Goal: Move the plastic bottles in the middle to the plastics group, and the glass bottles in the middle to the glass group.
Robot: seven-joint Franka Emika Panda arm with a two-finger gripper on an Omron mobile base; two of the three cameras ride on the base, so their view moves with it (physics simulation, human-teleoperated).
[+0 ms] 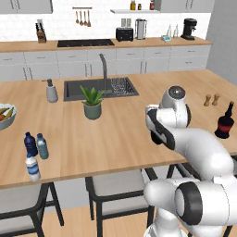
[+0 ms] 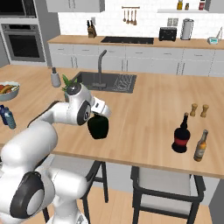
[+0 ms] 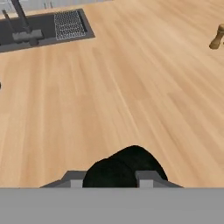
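Observation:
My gripper (image 2: 99,118) is shut on the squat all-black glass bottle (image 2: 98,127), held near the island's front edge; in the hand view the bottle (image 3: 124,166) bulges between my fingertips (image 3: 75,180). The red-labelled dark bottle (image 1: 225,122) (image 2: 181,136) stands far to the right on the counter. At the far left, the clear-white plastic bottle with a blue band (image 1: 33,167) and the pale blue-grey bottle (image 1: 42,146) stand beside the dark navy bottle (image 1: 30,143).
An amber bottle (image 2: 201,146) stands right of the red-labelled one, with two wooden shakers (image 2: 198,110) behind. A potted plant (image 1: 92,102), sink (image 1: 74,90), soap dispenser (image 1: 52,91) and fruit bowl (image 1: 5,115) sit further back and left. Stools stand under the island's front edge.

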